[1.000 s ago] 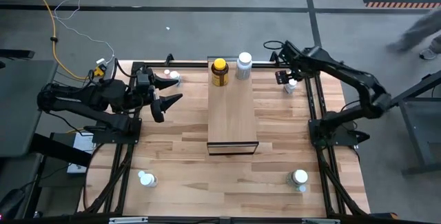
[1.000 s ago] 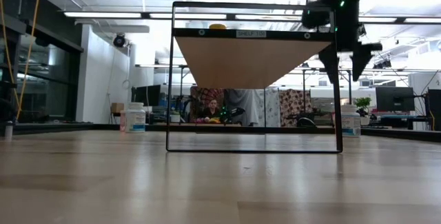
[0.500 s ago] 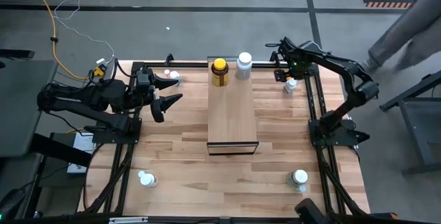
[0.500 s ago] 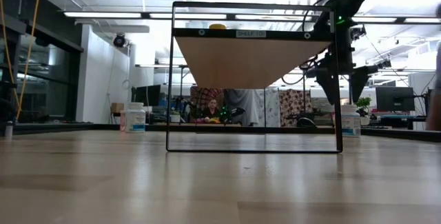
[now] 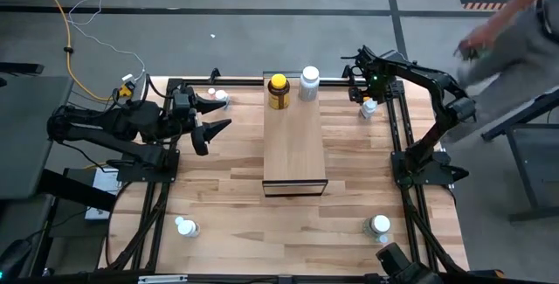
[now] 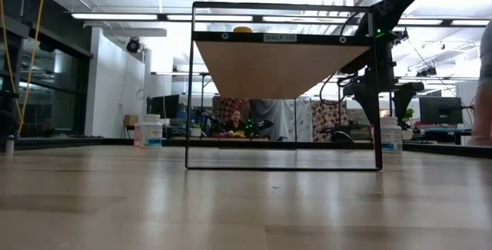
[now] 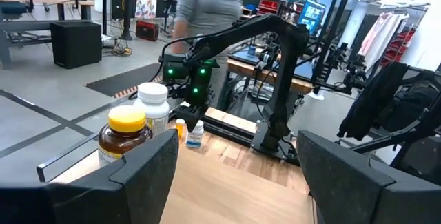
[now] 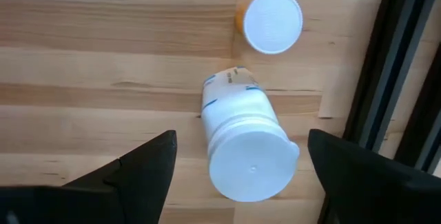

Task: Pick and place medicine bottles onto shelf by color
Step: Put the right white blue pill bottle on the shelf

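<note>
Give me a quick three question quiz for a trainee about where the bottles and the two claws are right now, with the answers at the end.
1. True or false: the shelf holds two bottles, an amber bottle and a white bottle.
2. Which claw hangs open directly above a small white bottle? A) left claw B) right claw
3. Fill in: the left claw is open and holds ____.

Key:
1. True
2. B, the right claw, at the table's far right corner
3. nothing
</note>
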### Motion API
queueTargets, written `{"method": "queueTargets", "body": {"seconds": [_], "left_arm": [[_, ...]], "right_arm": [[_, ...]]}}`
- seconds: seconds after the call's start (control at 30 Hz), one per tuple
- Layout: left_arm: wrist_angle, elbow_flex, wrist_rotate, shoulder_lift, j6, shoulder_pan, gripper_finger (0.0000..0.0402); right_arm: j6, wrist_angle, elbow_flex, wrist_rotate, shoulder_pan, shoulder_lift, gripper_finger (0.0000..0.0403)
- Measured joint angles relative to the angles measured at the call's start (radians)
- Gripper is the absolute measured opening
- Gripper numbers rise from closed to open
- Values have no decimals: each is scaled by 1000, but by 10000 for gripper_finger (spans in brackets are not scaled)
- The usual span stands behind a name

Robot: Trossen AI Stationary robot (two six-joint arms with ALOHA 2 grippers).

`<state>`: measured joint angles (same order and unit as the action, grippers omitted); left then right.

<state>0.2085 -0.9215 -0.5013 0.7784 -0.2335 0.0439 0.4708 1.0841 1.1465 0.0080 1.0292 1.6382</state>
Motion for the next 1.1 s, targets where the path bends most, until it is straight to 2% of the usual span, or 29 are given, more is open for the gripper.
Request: {"method": "queueTargets", "body": {"seconds": [0.63,0.93,1.1], "left_arm": [[6,0,0,0,0,0,284],[6,0,0,0,0,0,284],[5,0,0,0,0,0,284]], "right_arm": [[-9,-1,0,-1,5,0,182],[-43,8,0,-9,5,-5,172],[-73,30,-1,-25,4,-51,172]]}}
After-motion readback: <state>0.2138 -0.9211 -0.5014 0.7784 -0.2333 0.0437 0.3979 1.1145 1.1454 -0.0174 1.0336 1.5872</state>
